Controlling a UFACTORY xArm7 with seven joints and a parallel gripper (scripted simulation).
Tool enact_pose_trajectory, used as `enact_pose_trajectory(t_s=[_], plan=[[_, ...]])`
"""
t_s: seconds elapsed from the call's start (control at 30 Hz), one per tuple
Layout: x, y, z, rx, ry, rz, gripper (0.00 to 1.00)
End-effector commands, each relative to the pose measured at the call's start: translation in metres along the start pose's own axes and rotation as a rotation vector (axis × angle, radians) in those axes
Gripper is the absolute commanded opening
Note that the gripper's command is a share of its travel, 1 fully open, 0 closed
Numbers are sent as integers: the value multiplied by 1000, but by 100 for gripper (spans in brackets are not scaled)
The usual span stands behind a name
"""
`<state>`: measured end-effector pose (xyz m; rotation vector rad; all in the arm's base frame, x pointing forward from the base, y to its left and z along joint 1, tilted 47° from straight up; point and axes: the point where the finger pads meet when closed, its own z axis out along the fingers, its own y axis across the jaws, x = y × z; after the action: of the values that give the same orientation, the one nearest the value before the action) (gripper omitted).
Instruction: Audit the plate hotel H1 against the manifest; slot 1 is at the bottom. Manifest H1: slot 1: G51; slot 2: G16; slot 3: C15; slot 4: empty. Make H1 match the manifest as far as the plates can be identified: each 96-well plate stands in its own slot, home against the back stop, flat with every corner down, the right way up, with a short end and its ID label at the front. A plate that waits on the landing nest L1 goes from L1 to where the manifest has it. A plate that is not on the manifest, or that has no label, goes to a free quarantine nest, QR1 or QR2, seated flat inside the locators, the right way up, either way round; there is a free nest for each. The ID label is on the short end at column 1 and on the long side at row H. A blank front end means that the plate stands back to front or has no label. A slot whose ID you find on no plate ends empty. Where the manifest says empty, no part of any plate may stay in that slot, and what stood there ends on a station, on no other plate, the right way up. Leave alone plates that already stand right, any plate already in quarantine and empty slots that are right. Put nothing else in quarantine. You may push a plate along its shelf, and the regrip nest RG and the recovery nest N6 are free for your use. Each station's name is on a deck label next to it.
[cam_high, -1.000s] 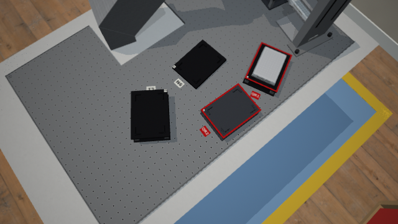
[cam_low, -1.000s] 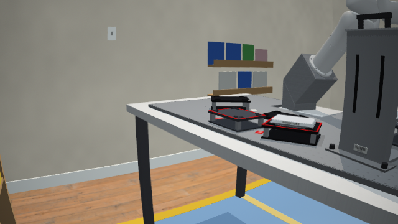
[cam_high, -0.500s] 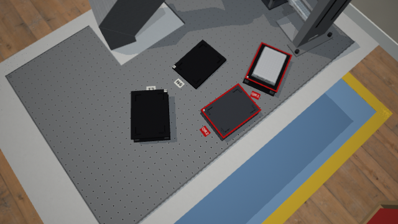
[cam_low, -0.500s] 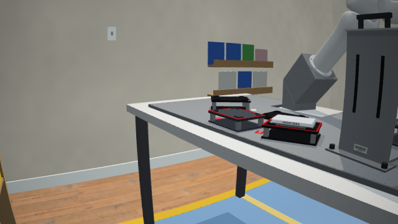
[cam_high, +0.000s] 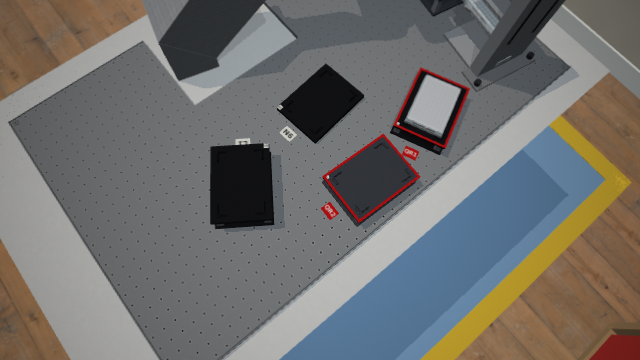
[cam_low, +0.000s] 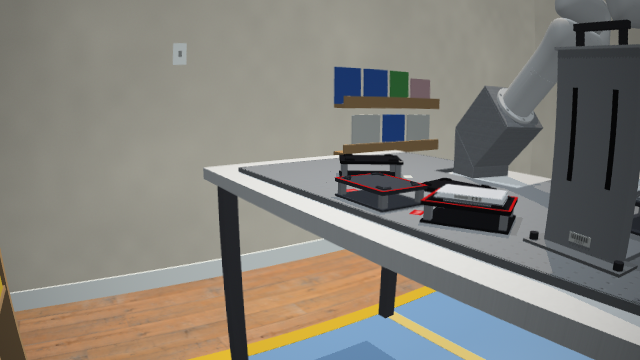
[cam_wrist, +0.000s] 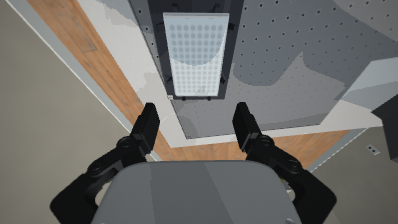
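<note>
My gripper (cam_wrist: 196, 111) is open and empty in the wrist view. It hangs well above a white 96-well plate (cam_wrist: 196, 55) that lies flat on a dark nest near a corner of the deck; I see no station label or ID label there. A second white plate (cam_high: 433, 106) lies flat in the red-framed nest QR1 (cam_high: 410, 152), and it also shows in the side view (cam_low: 470, 194). Nest QR2 (cam_high: 371, 178) is empty. The hotel tower (cam_low: 595, 150) shows only its closed side, so its slots are hidden.
The black nest N6 (cam_high: 320, 102) and another black nest (cam_high: 241, 185) with a white label behind it are empty. The arm's base (cam_high: 210, 35) stands at the back of the deck. The hotel's foot (cam_high: 500, 65) is bolted at the back right.
</note>
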<state>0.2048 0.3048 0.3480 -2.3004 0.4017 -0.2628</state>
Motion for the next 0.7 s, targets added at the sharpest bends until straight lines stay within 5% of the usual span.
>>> enact_pose_trajectory(t_s=[0.0, 0.67], plan=[[0, -1, -16, 2, 0, 0, 100], [0, -1, -73, 2, 0, 0, 100]])
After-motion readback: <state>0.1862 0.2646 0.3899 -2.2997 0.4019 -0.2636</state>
